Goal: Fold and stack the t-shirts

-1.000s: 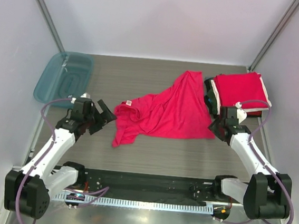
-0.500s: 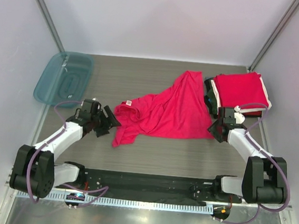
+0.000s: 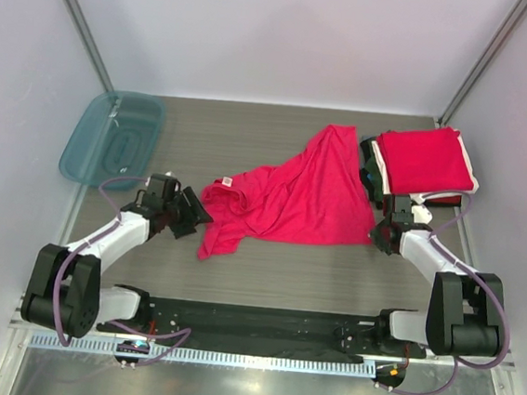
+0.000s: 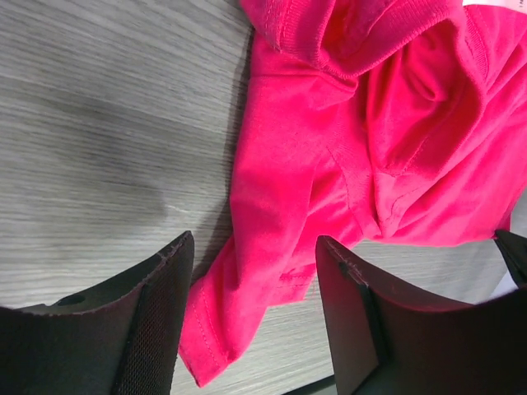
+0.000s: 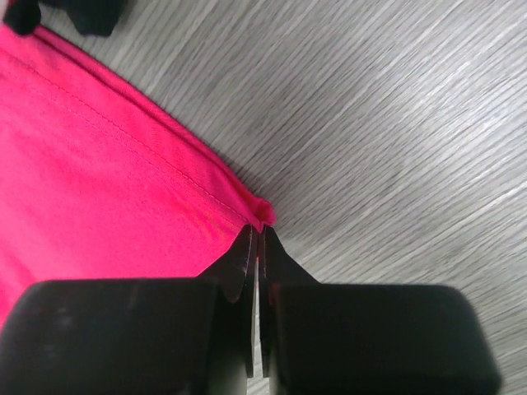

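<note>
A crimson-red t-shirt (image 3: 292,196) lies crumpled in the middle of the table, its white neck label (image 3: 227,181) near its left end. My left gripper (image 3: 196,214) sits low at the shirt's left lower corner. In the left wrist view its jaws (image 4: 255,247) stand apart, and the red cloth (image 4: 329,164) lies between them, touching neither. My right gripper (image 3: 378,235) is at the shirt's right lower corner. In the right wrist view it (image 5: 258,230) is shut, pinching the tip of the hem (image 5: 99,164). A folded stack of t-shirts (image 3: 426,162), red on top, sits at the back right.
A translucent teal tray (image 3: 112,136) stands at the back left beside the left wall. The folded stack lies close behind my right arm. White walls close in the table on three sides, and a black rail (image 3: 251,322) runs along the near edge.
My left arm has lowered and slid in toward the shirt's left corner, its jaws narrowing. My right gripper has dropped slightly and shut on the hem corner.
</note>
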`<state>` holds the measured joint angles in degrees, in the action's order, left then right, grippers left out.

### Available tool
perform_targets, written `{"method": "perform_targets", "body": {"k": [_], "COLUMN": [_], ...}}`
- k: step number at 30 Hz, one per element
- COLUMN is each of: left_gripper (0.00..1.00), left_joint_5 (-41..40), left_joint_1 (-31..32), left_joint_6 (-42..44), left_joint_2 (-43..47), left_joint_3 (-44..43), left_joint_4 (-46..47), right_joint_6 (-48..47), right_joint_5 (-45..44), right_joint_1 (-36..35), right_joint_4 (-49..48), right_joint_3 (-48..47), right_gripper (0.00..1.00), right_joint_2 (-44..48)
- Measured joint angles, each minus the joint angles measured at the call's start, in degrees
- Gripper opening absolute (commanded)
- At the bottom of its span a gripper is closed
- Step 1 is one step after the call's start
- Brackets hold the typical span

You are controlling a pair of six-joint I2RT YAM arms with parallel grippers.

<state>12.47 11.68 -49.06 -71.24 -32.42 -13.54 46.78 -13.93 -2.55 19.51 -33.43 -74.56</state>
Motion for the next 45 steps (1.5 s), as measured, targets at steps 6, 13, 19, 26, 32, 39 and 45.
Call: {"method": "perform_targets", "body": {"k": [6,13,19,26,32,39,45], "left_gripper": [0.54,0.4,0.0,0.0,0.02,0.7,0.54], "left_joint_5": [-0.4,-0.9,-3.0,-8.0,-13.4,-14.6,-13.3], "left_joint_1": [0.6,1.2,1.3,-0.5,-2.8,-5.6,-5.6], "left_joint_6": [0.0,-0.4,-1.7,-2.2,-3.2,-5.2,-4.0], "left_joint_2": [-2.9,-8.2,-9.6,-6.1,1.5,-0.3,5.7], "left_joint_3": [0.0,-1.2,-1.2,-1.7,-3.3,-4.9,0.5], "left_joint_4": [1.6,5.0,7.5,6.5,5.7,5.3,4.0], "right_joint_6": [-0.6,-1.6,-1.8,-1.8,-1.8,-1.8,-1.8], "right_joint_5": [-1.9,-3.4,-3.6,-4.0,-4.1,-4.2,-4.2], "right_joint_1": [0.0,0.0,0.0,0.0,0.0,0.0,0.0], "right_joint_4": [-1.2,-2.9,-3.9,-4.8,-5.3,-5.8,-5.9], "right_joint_3": [0.2,2.5,3.6,4.1,5.0,5.4,5.4], "right_gripper": [0.01,0.01,0.01,0.01,0.01,0.01,0.01], "right_joint_2": [0.4,4.1,5.0,5.8,6.7,6.8,6.8]}}
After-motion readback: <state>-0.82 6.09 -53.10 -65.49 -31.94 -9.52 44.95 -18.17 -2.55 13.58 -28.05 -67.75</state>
